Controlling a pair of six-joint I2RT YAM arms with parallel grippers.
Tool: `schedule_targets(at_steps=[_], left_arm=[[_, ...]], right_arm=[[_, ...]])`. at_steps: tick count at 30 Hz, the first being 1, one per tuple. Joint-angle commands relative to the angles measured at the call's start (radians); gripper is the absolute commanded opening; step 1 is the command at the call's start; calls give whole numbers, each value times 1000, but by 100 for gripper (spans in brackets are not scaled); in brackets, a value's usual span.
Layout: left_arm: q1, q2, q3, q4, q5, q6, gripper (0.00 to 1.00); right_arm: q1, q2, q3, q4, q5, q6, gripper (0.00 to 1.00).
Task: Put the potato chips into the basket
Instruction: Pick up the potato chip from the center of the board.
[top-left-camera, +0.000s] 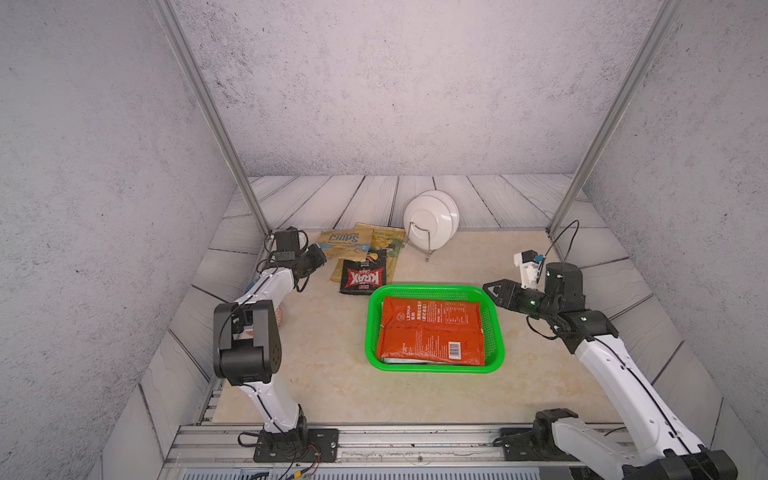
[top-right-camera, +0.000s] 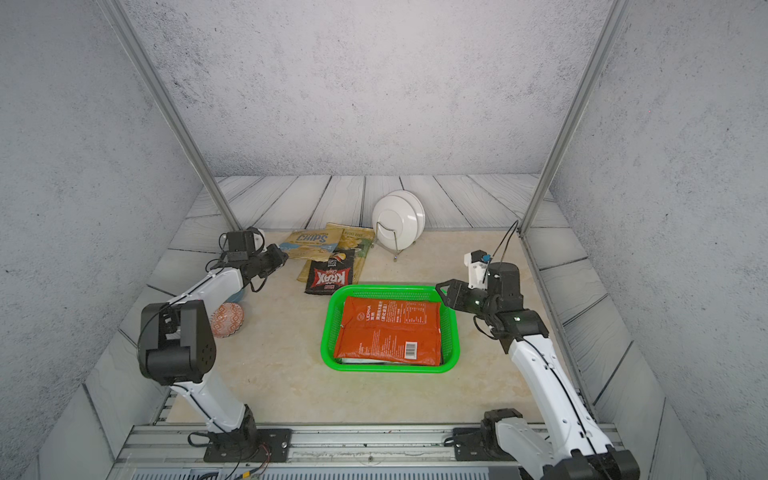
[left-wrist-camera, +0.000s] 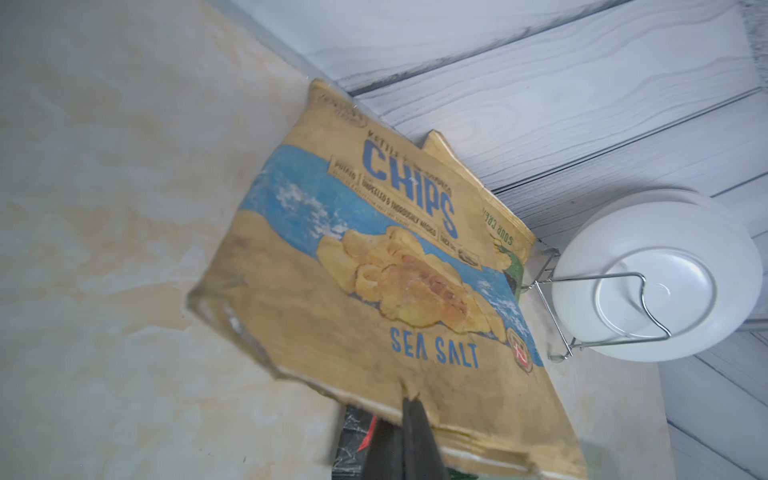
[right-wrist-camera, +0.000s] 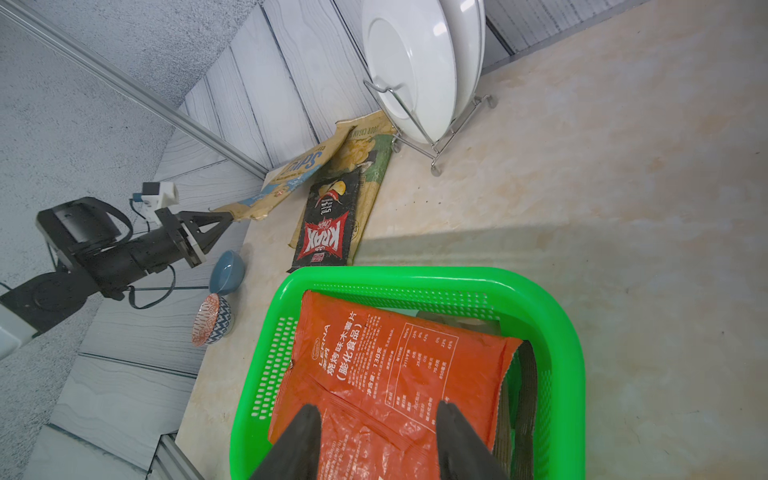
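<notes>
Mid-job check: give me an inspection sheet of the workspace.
Surface: beige table, no spills seen.
Job's things: orange bag in green basket, pale bag beneath; CHIPS bag, Krax bag, sour-cream bag outside.
Clutter: racked plates, blue bowl, patterned bowl.
Grippers: left gripper shut on CHIPS bag's edge; right gripper open over basket.
Cables: wrist cables, clear of bags.
Surroundings: grey walls, metal posts.

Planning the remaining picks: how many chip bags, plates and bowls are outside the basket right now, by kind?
Chip bags: 3 (tan CHIPS bag, pinched at its edge by the left claw; sour-cream bag; black Krax bag)
White plates: 2, standing in the rack
Bowls: 2 (blue bowl, patterned bowl)
Total: 7
</notes>
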Motion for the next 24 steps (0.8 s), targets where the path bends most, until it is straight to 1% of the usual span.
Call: schedule_targets(at_steps=[1, 4, 7, 10, 13, 16, 17, 21, 24], left_arm=[[-2, -54, 35, -71, -12, 128, 0], [-4, -83, 55, -107, 17, 184, 0], [-5, -116, 70, -127, 73, 225, 0], [-12, -159, 62, -124, 121, 257, 0], [-24, -195, 49, -134, 139, 278, 0], [-34, -221, 24, -133, 154, 281, 0], [-36, -224, 14, -131, 157, 277, 0], [-36, -223, -1, -138, 171, 270, 0], [-36, -227, -19, -132, 197, 259, 0]], right_arm=[[7, -21, -4, 21, -27, -11, 49], [12, -18, -11, 42, -53, -8, 49], [44, -7, -6, 70, -81, -15, 49], [129, 15, 17, 94, -63, -39, 50], [237, 59, 66, 91, 9, -58, 51], [324, 130, 106, 140, 31, -28, 55], [352, 159, 119, 170, 33, -13, 58], [452, 304, 205, 227, 51, 51, 59], [518, 426, 287, 271, 64, 137, 59]])
